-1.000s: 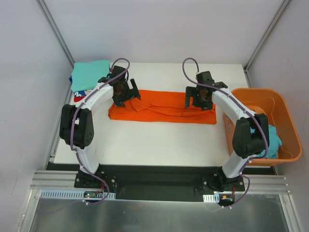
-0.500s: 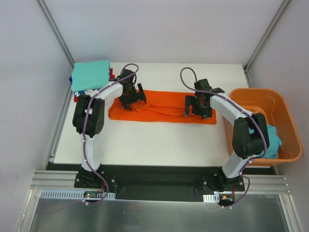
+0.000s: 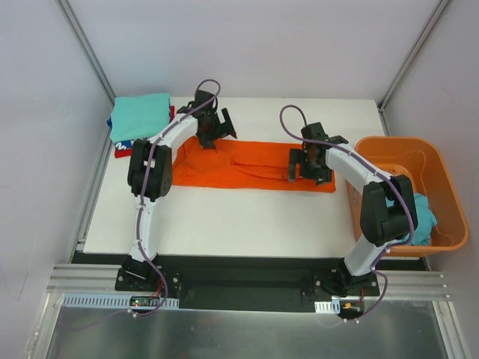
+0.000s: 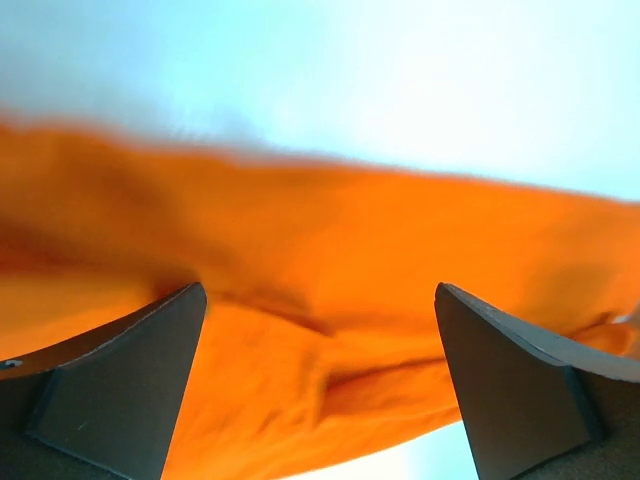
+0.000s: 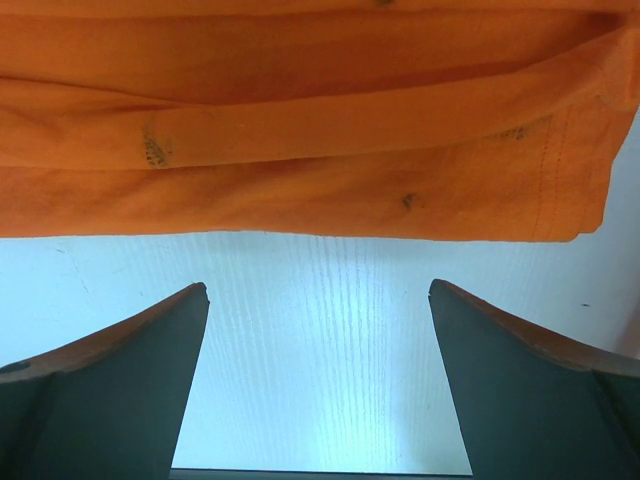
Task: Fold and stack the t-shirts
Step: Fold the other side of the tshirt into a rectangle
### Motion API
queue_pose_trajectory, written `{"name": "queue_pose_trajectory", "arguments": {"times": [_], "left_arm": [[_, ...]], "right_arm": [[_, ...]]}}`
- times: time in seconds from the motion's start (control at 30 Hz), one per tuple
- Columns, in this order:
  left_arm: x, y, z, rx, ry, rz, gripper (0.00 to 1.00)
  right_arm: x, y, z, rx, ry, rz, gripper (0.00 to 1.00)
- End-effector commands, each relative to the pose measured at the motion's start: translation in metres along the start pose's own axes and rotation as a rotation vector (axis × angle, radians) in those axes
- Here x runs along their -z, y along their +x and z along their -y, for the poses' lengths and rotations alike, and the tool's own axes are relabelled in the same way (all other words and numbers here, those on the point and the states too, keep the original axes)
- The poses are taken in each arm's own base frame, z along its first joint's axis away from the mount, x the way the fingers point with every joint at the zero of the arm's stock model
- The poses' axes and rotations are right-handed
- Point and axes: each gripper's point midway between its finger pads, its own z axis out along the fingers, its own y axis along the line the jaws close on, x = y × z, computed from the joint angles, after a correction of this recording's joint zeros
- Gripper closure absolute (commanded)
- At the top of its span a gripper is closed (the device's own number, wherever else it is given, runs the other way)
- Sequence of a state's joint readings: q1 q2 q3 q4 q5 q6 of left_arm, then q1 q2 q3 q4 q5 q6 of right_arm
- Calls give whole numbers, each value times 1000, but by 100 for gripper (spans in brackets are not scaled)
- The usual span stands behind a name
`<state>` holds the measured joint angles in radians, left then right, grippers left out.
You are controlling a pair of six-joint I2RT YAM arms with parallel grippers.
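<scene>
Since the earlier frames the left arm has swung toward the top of the overhead view. Its tool (image 3: 212, 129) has moved from the left end of the orange t-shirt (image 3: 247, 168) up and right to that shirt's far long edge, about a third of the way in from the left. The right arm has barely shifted.

On the white desk (image 3: 224, 217), the orange t-shirt lies across the centre as a long flat band, already folded lengthwise. At the right edge of the frame stands the orange basket (image 3: 446, 196), with a crumpled teal t-shirt (image 3: 423, 217) waiting inside. In the upper left corner sits the stack, a folded teal t-shirt (image 3: 141, 116) on top with red and blue-patterned cloth showing beneath it.

The left tool is spread wide. Its wrist view shows orange cloth filling the gap between the fingers, with nothing pinched. The right tool (image 3: 310, 163) is also spread wide and empty over the right end of the band. Its wrist view shows bare desk between the fingers, and the shirt's hemmed edge runs just beyond the fingertips.

The step in hand looks like the crosswise fold of the orange band. The next move probably calls for each tool to drop onto its end and pinch every layer together. One end then has to be carried over the other without dragging the band out of line.
</scene>
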<state>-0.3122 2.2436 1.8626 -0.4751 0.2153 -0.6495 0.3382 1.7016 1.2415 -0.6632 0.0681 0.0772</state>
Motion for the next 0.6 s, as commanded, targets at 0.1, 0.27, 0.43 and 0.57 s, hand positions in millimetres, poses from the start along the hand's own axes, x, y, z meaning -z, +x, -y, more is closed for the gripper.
{"name": "queue_pose_trajectory", "arguments": {"times": [0.1, 0.27, 0.43, 0.57], "left_arm": [[2, -39, 54, -9, 173, 51, 1], [21, -24, 40, -28, 117, 60, 1], [80, 10, 18, -83, -7, 151, 1], [112, 40, -1, -62, -49, 197, 1]], "right_arm": [[16, -22, 2, 5, 42, 57, 3], [21, -63, 6, 8, 72, 134, 3], [-8, -109, 6, 2, 66, 142, 3], [-23, -127, 5, -7, 73, 112, 3]]}}
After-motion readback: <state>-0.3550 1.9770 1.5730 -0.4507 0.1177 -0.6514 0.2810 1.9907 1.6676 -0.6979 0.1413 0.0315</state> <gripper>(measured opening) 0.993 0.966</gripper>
